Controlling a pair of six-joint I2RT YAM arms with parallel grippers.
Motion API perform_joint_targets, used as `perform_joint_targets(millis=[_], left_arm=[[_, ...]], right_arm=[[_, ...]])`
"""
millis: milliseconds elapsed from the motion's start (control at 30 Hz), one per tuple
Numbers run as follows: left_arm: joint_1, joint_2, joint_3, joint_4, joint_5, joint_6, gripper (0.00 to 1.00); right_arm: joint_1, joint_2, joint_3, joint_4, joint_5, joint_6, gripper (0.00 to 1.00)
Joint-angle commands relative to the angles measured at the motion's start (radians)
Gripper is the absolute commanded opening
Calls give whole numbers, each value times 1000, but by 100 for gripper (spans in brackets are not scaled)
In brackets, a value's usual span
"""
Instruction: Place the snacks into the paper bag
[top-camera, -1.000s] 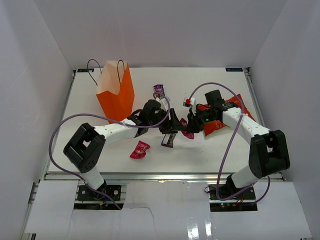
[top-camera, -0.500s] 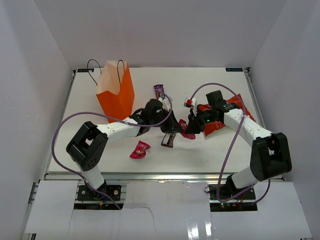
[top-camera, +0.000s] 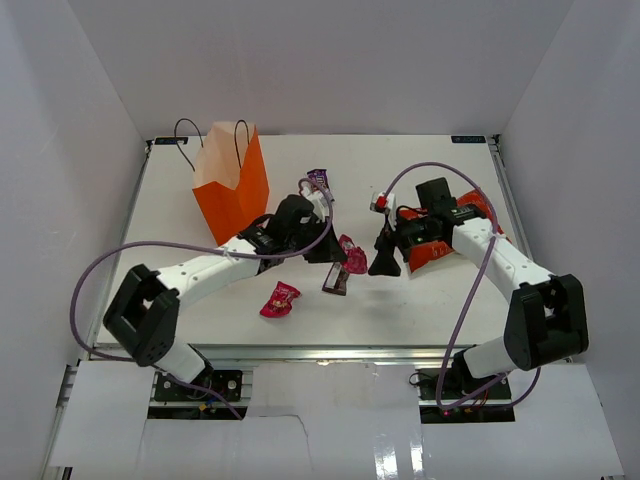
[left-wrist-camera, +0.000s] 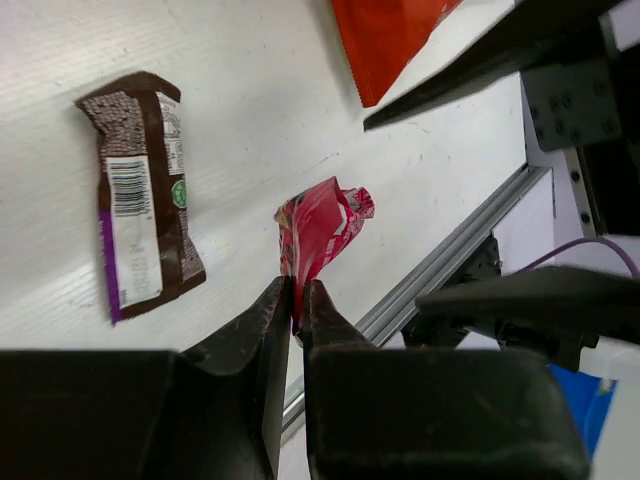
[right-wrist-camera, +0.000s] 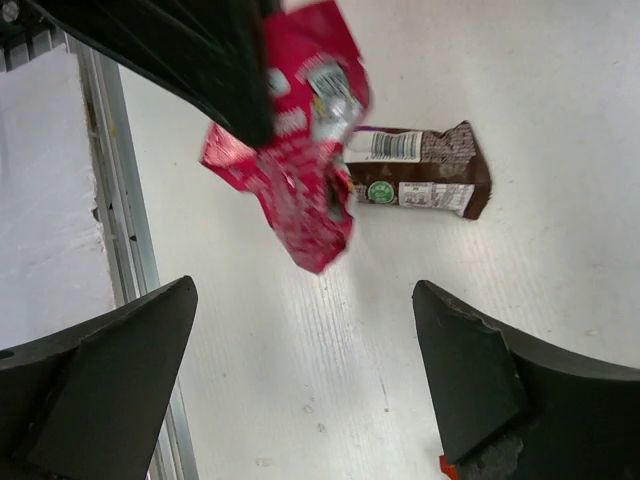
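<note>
Currently we pinch the crinkled pink foil candy wrapper (left-wrist-camera: 320, 225) by its edge in the closed left gripper (left-wrist-camera: 298, 300), clear of the table (top-camera: 380, 320), for transfer to the tall orange paper bag (top-camera: 232, 190); the right gripper (right-wrist-camera: 305, 390) gapes empty.

No brand name comes through anywhere. The brown bar (left-wrist-camera: 140, 200) lying on the tabletop (left-wrist-camera: 250, 100) shows a white panel with a black barcode (left-wrist-camera: 130, 186) and a small green round seal (left-wrist-camera: 178, 193) beside it, but the digits and fine print around them are too small to read. The pink wrapper (right-wrist-camera: 300, 150) carries white lettering and a little white printed patch, blurred and crumpled, nothing legible.
</note>
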Motion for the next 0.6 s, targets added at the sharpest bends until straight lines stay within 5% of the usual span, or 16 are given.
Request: perform_joint_targets(millis=[0,267,400,567], left_arm=[[1,-187,38,-121,-109,112,0],[27,-472,260,-403,-441,232,0],[111,-439,465,-470,-548,315,0],[338,-307,718,-520,-462,379,0]], right_arm=[[-30,-53,83,-20,-38,-18,95],[-67,-50,92,-22,-13,-49,95],[-71,-37,62,-17,-29,-41,95],[-71,-24,57,-17,-21,-47,95]])
